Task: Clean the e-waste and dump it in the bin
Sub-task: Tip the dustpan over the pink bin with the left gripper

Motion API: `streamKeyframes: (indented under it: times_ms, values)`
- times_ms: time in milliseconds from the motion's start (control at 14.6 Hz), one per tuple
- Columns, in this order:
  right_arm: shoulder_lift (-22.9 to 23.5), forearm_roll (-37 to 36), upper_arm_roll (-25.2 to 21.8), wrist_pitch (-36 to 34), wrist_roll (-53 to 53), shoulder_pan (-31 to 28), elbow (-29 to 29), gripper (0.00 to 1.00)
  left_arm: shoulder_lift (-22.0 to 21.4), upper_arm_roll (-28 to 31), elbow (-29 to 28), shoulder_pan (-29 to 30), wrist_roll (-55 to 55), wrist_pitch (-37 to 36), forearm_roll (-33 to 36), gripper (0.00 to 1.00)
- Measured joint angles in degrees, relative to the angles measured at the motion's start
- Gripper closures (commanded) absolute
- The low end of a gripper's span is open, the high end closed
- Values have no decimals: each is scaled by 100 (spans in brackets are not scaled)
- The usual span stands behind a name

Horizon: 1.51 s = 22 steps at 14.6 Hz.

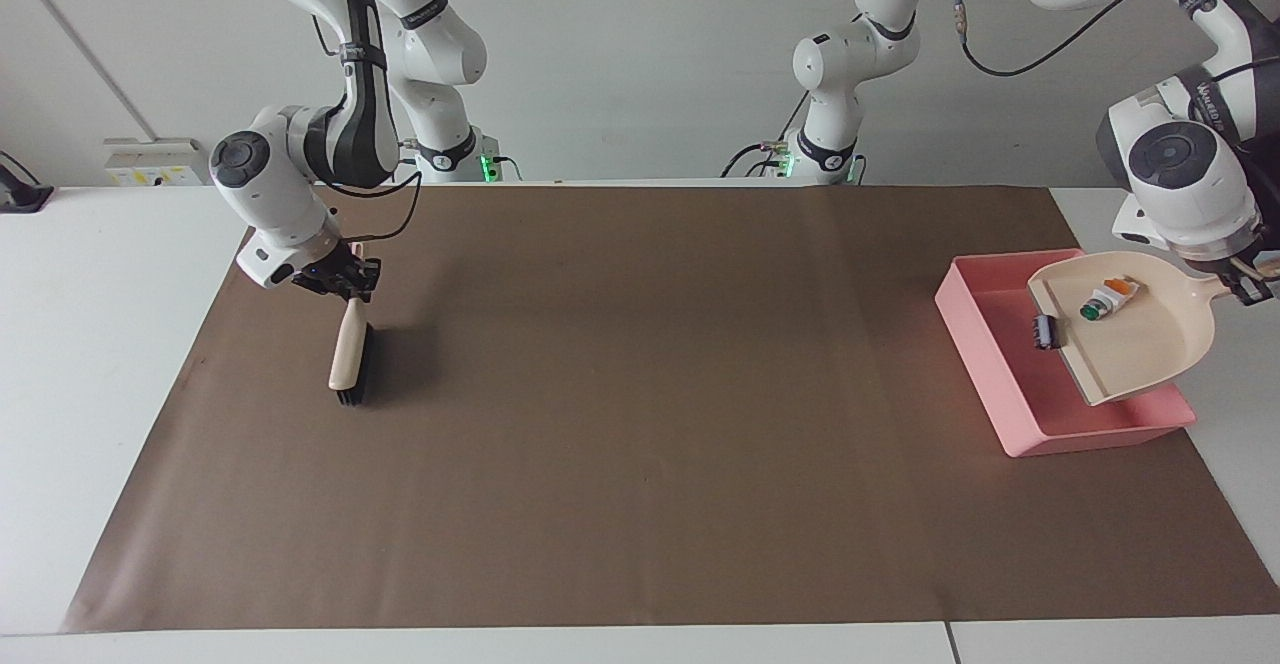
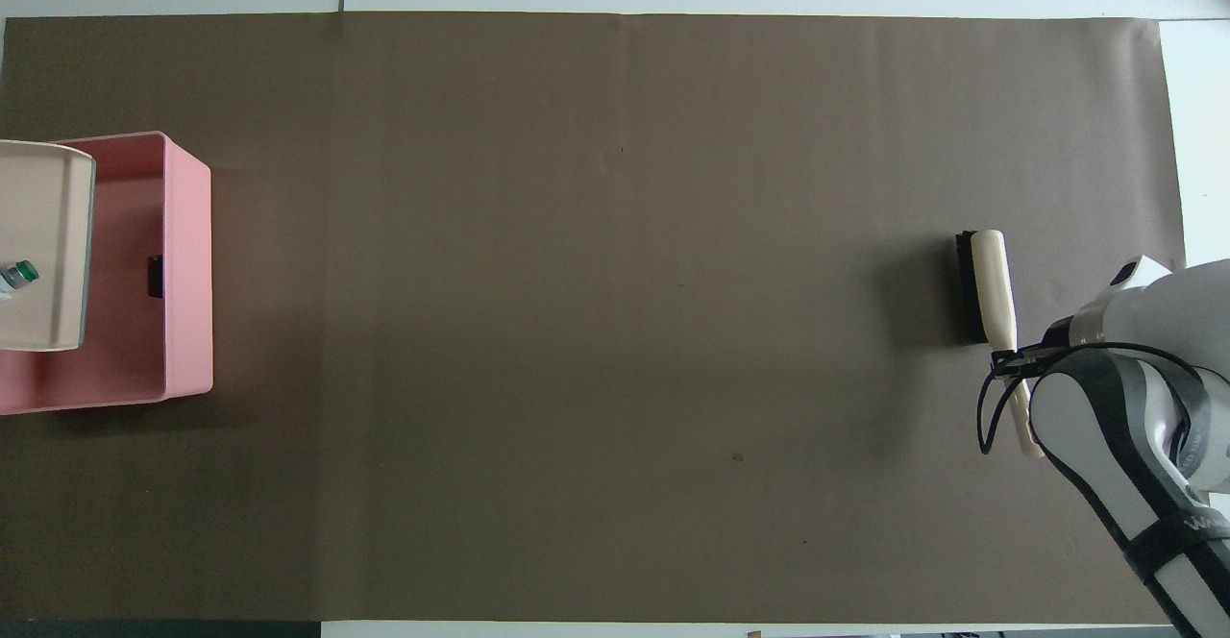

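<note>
My left gripper [image 1: 1244, 288] is shut on the handle of the beige dustpan [image 1: 1140, 349] and holds it tilted over the pink bin [image 1: 975, 349]. The white e-waste bit with green and orange marks [image 1: 1104, 300] lies in the dustpan, partly showing in the overhead view [image 2: 17, 275]. The dark bit [image 1: 1045, 331] is at the dustpan's lip in the facing view; the overhead view shows it inside the bin [image 2: 154, 276]. The bin [image 2: 188, 234] and dustpan [image 2: 43, 234] sit at that view's edge, with the left gripper out of view there.
My right gripper [image 1: 340, 279] is shut on the handle of a beige brush [image 1: 350, 356] whose black bristles rest on the brown mat [image 1: 640, 394] at the right arm's end. The overhead view shows that gripper [image 2: 1014, 361] and the brush [image 2: 988, 282].
</note>
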Motion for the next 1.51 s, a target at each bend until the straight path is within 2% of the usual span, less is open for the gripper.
streamKeyframes:
  times_ms: [68, 137, 479, 685, 822, 890, 1164, 1301, 1507]
  values:
    - [-3, 0, 0, 0, -2, 0, -11, 20, -48, 1, -68, -48, -108, -68, 209, 100]
    - [-3, 0, 0, 0, -2, 0, -21, 0, -81, 1, -100, -96, -162, -148, 389, 100]
    - [-9, -1, 5, -101, -6, 0, 62, 0, -165, 0, -115, -377, -208, -703, 1286, 100]
    - [-17, -1, 5, -474, -6, -5, 499, 0, -190, -9, -92, -631, -407, -1159, 1601, 100]
    - [-87, -1, 15, -682, 8, -5, 862, 0, -258, -14, -24, -653, -393, -1186, 1573, 100]
    - [-158, -1, 32, -774, 102, -5, 1056, 0, -313, -14, 4, -652, -316, -1186, 1424, 100]
    - [-311, -102, 131, -1553, 1201, 217, 2246, 0, -435, -25, 371, -707, 467, -1183, 35, 100]
    - [-289, -192, 166, -2246, 1721, 324, 2983, 0, -438, -43, 423, -860, 761, -1182, -580, 100]
    - [-124, -192, 141, -3457, 1923, 301, 4276, 0, -408, -69, 218, -1443, 818, -1208, -1374, 100]
